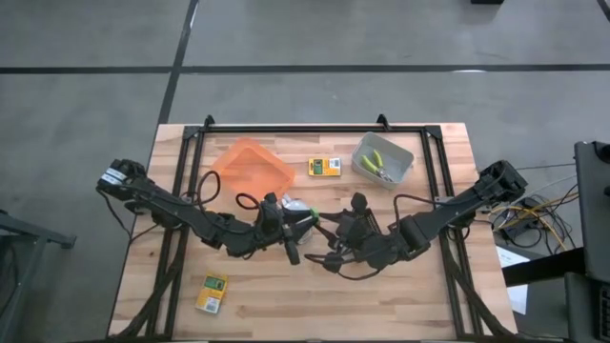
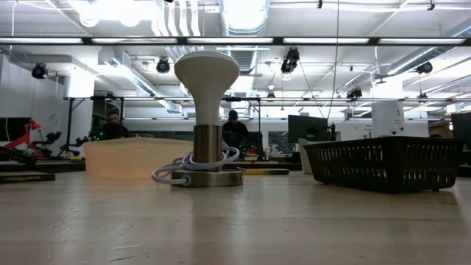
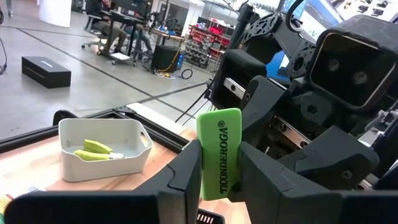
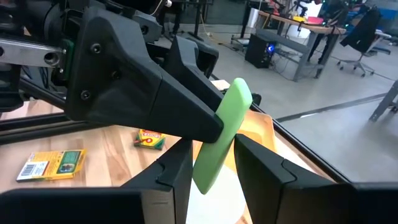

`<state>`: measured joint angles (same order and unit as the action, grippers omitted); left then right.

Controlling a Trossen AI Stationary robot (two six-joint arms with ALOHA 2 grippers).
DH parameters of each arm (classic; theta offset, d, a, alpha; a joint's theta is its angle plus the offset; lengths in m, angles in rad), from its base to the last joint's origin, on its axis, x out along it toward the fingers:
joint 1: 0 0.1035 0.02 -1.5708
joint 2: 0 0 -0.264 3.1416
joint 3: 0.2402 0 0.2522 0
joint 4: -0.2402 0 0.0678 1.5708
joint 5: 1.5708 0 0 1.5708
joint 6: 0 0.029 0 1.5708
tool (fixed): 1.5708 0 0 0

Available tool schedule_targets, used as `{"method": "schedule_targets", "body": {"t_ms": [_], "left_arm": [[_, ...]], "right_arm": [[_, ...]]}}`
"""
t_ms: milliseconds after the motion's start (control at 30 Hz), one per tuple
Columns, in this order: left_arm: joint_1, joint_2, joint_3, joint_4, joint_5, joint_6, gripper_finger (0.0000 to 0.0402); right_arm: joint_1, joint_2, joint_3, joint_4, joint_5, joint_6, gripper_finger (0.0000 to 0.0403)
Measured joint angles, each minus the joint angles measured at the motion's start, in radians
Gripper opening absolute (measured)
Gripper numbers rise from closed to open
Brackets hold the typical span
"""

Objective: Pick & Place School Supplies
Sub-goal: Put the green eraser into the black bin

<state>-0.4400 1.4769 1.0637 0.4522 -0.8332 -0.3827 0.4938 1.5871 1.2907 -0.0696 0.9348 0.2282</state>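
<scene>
At table centre, left gripper (image 3: 219,180) clamps one bright green rubber eraser (image 3: 218,149), and right gripper has its fingers around it but not closed on it.

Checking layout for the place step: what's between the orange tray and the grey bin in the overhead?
In the high view, a yellow-and-green printed box lies flat between the orange tray and the grey bin, touching neither.

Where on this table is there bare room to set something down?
Bare wood lies right of the yellow box along the near edge. Crowded: mid-table, where the left gripper and right gripper meet, and between the orange tray and grey bin.
</scene>
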Motion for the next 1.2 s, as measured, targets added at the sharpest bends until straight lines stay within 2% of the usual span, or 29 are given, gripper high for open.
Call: {"method": "schedule_targets", "body": {"t_ms": [600,900,1200], "left_arm": [[0.000,0.001,-0.001,-0.002,0.005,0.004,0.0099],[0.000,0.002,-0.001,0.001,0.006,0.004,0.0099],[0.000,0.001,-0.001,0.002,0.016,0.005,0.0099]], "right_arm": [[0.000,0.000,-0.002,-0.041,-0.060,0.026,0.0104],[-0.003,0.000,-0.002,-0.062,-0.065,0.053,0.0085],[-0.003,0.000,-0.003,-0.063,-0.061,0.053,0.0049]]}}
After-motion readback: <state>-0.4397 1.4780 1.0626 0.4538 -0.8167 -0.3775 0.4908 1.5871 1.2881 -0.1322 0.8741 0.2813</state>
